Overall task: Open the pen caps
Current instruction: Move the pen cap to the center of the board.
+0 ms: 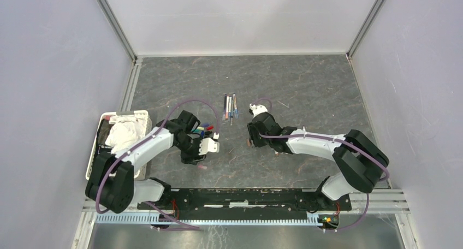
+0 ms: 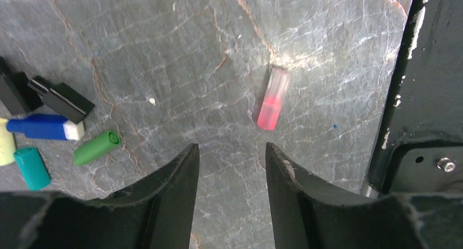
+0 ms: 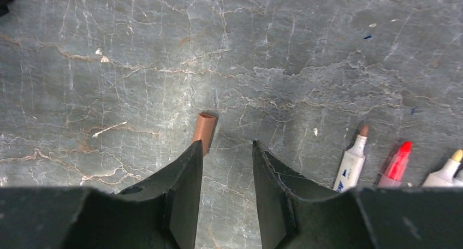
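Right gripper (image 3: 226, 145) — jaws parted, empty — brown cap (image 3: 204, 130) just ahead at eleven o'clock; left gripper (image 2: 232, 150) likewise parted and empty, pink cap (image 2: 273, 99) at one o'clock.

Open bench (image 2: 180, 69) ahead of my left fingers (image 2: 174, 189), pink cap (image 2: 274, 99) just off the lane. Brown cap (image 3: 204, 131) sits before my right fingers (image 3: 183, 189), markers (image 3: 355, 159) alongside.
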You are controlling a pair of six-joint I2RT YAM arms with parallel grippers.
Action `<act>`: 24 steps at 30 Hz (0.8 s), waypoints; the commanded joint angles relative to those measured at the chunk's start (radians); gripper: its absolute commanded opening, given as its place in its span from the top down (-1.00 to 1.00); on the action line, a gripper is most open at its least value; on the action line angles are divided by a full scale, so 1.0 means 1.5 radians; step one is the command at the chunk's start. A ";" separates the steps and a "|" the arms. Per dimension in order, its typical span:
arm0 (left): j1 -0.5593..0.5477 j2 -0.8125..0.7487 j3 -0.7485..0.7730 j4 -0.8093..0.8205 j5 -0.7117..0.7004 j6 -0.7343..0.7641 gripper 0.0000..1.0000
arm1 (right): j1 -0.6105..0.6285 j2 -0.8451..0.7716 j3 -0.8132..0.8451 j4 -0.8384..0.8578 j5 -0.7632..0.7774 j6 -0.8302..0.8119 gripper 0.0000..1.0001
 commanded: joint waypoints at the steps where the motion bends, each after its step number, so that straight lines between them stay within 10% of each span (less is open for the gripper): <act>1: -0.039 -0.060 -0.039 0.078 0.010 0.038 -0.10 | 0.000 0.020 0.009 0.037 -0.037 0.008 0.13; 24: -0.102 -0.012 -0.085 0.290 -0.065 -0.122 0.04 | 0.017 0.070 0.007 0.069 -0.047 0.028 0.41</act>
